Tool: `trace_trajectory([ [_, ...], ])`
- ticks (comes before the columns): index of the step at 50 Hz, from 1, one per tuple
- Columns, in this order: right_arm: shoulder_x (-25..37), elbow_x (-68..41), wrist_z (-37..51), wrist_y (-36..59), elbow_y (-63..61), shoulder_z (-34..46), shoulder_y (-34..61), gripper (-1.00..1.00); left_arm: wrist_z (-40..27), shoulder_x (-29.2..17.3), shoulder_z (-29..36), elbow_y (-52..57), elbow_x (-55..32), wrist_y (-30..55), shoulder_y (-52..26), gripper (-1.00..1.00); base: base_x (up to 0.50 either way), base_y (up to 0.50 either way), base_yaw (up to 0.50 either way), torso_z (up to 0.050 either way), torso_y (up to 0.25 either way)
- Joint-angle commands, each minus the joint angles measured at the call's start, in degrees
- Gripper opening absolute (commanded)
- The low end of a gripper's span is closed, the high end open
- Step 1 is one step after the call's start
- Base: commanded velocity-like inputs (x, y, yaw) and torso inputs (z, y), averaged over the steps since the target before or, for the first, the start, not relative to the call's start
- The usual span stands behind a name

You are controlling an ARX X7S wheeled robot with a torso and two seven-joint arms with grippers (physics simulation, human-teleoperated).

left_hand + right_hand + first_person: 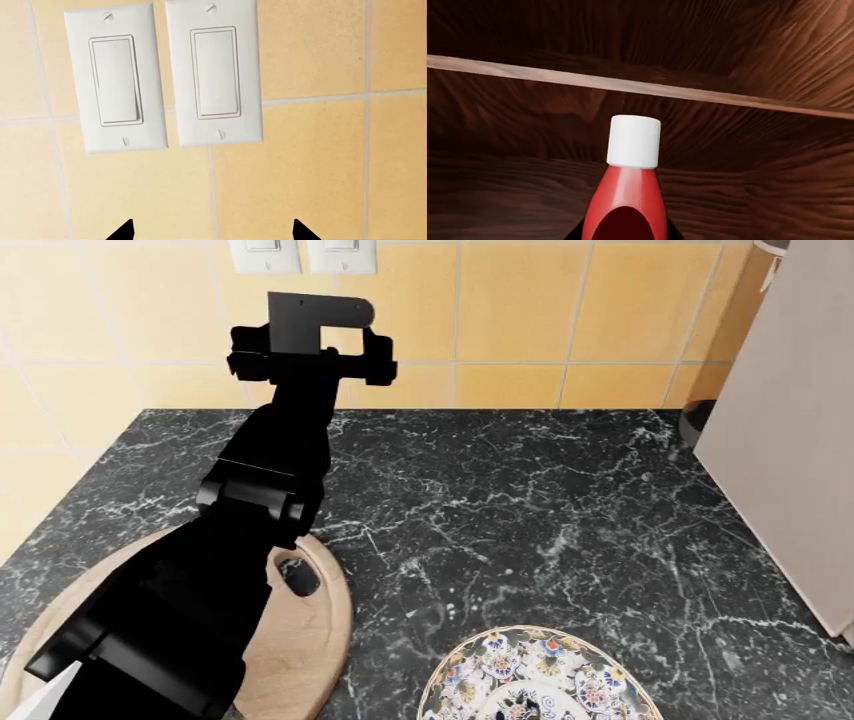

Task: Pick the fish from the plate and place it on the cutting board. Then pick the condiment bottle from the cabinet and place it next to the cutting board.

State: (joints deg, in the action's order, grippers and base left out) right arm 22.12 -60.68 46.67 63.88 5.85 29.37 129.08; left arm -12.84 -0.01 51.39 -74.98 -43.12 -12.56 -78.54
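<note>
Right gripper looks clamped on the ketchup bottle, dark cabinet wood close behind it; left gripper spread open, facing the light switches.

We find no readable text, brand, number or sign in any view. The condiment bottle in the right wrist view shows only plain red plastic and a blank white cap. The switch plates on the tiled wall carry no lettering, and the plate bears only a floral pattern.
</note>
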Motion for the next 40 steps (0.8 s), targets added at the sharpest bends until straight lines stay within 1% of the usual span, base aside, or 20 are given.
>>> trace_trajectory([
  [1, 0.57, 0.13, -0.89, 1.39, -3.68, 0.30, 2.29, -1.00, 0.01, 0.00, 0.33, 0.00, -0.21, 0.01, -0.02, 1.00, 0.00, 0.00, 0.00, 0.000, 0.000],
  [4, 0.76, -0.92, -0.50, 2.10, -4.24, -0.54, 1.85, -1.00, -0.03, 0.00, 0.34, 0.00, -0.09, -0.01, 0.03, 1.00, -0.22, -0.27, 0.00, 0.000, 0.000],
  [18, 0.36, -3.07, -0.10, 2.91, -4.61, -2.10, 0.10, -1.00, -0.03, 0.00, 0.17, 0.00, -0.03, 0.01, 0.01, 1.00, -0.50, -0.26, 0.00, 0.000, 0.000],
  [24, 0.06, -5.63, 0.22, 2.70, -5.61, -4.32, -1.63, -1.00, 0.30, 0.00, -1.47, 0.00, 0.61, -0.02, 0.10, 1.00, -0.50, -0.15, 0.00, 0.000, 0.000],
  [32, -0.15, -10.92, 1.38, 4.28, -8.37, -6.90, -4.12, -1.00, 0.55, 0.00, -2.41, 0.00, 1.06, -0.51, 0.19, 1.00, -0.50, 0.02, 0.00, 0.000, 0.000],
  [40, -0.14, -14.50, 3.28, 5.52, -10.27, -8.62, -5.10, -1.00, 0.45, 0.00, -1.97, 0.00, 1.01, -0.64, 0.22, 1.00, -0.50, 0.24, 0.00, 0.000, 0.000],
])
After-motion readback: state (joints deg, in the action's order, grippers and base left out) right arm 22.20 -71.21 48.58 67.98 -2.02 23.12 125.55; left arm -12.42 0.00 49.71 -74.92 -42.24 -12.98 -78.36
